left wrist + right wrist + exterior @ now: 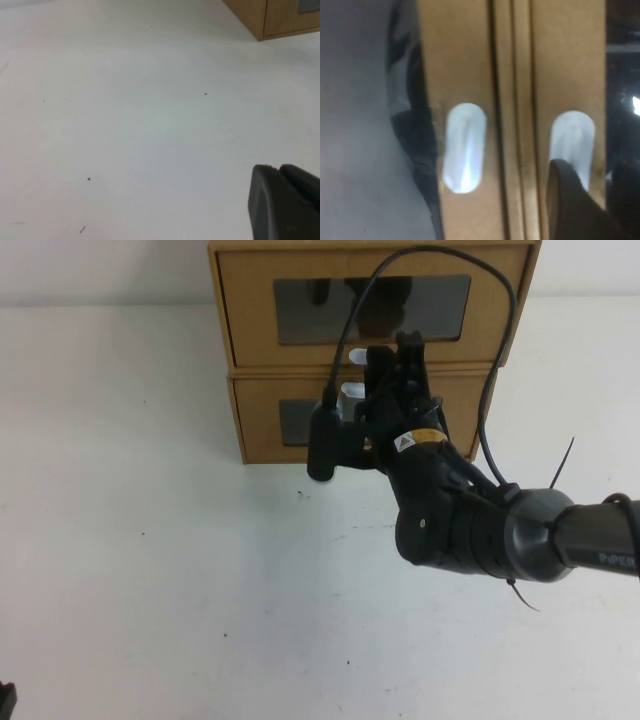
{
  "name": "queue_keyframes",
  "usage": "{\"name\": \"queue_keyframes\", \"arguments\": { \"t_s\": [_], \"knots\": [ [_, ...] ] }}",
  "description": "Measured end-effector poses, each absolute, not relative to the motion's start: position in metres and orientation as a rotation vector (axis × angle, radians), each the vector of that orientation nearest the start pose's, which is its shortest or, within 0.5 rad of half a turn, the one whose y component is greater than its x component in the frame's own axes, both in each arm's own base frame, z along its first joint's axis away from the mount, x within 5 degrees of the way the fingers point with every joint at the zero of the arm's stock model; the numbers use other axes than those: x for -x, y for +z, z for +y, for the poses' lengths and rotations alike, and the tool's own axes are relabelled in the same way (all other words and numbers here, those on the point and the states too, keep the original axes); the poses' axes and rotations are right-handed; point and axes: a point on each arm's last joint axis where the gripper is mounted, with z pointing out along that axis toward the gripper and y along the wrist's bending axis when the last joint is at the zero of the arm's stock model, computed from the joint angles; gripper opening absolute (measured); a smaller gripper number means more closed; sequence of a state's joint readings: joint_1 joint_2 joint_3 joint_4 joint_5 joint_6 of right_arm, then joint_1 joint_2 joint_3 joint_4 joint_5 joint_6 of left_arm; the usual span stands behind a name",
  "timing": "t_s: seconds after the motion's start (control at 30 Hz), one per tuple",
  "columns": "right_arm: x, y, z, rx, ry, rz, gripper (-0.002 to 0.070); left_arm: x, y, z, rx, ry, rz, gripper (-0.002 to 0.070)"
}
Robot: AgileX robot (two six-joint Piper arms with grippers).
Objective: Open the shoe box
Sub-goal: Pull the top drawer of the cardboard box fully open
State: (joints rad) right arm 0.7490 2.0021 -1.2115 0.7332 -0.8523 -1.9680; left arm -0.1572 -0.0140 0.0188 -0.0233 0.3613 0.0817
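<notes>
Though the right gripper [398, 352] is against the stacked boxes [245, 320] at the table's [150, 570] far edge, both look shut from above. Left wrist: left gripper [282, 200] low over the table, well apart, state untellable. Right wrist: jaws narrow at a tab [572, 135], seemingly gripping nothing; pull not yet done.

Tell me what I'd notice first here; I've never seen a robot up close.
Most striking is the black right arm reaching across the white table, its right end effector right up against the front of two stacked cardboard shoe boxes at the far edge. Each box front has a dark window and a white oval tab. The left end effector sits over the tabletop at the near left, well away from the boxes.
</notes>
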Motion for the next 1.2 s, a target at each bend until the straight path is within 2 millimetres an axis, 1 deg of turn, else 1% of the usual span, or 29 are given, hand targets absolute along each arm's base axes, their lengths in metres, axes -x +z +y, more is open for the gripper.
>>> {"name": "queue_keyframes", "arguments": {
  "t_s": [0.13,0.27,0.37,0.53,0.6,0.8,1.2],
  "knots": [
    [-0.356,0.222,0.264,1.197,-0.931,1.138,0.0172,-0.052,0.175,-0.009,-0.206,-0.075,1.839,-0.0004],
    [-0.356,0.219,0.266,1.227,-0.902,1.150,0.0156,-0.052,0.175,-0.009,-0.206,-0.075,1.839,-0.0004],
    [-0.358,0.216,0.268,1.236,-0.895,1.158,0.0120,-0.052,0.175,-0.009,-0.206,-0.075,1.839,-0.0004],
    [-0.360,0.220,0.270,1.215,-0.895,1.158,0.0028,-0.052,0.175,-0.009,-0.206,-0.075,1.839,-0.0004],
    [-0.364,0.219,0.271,1.207,-0.895,1.162,0.0007,-0.052,0.175,-0.009,-0.206,-0.075,1.839,-0.0004],
    [-0.368,0.221,0.271,1.204,-0.876,1.183,0.0004,-0.052,0.175,-0.009,-0.206,-0.075,1.839,-0.0004],
    [-0.369,0.222,0.271,1.206,-0.866,1.196,0.0004,-0.052,0.175,-0.009,-0.206,-0.075,1.839,-0.0004]
  ]
}}
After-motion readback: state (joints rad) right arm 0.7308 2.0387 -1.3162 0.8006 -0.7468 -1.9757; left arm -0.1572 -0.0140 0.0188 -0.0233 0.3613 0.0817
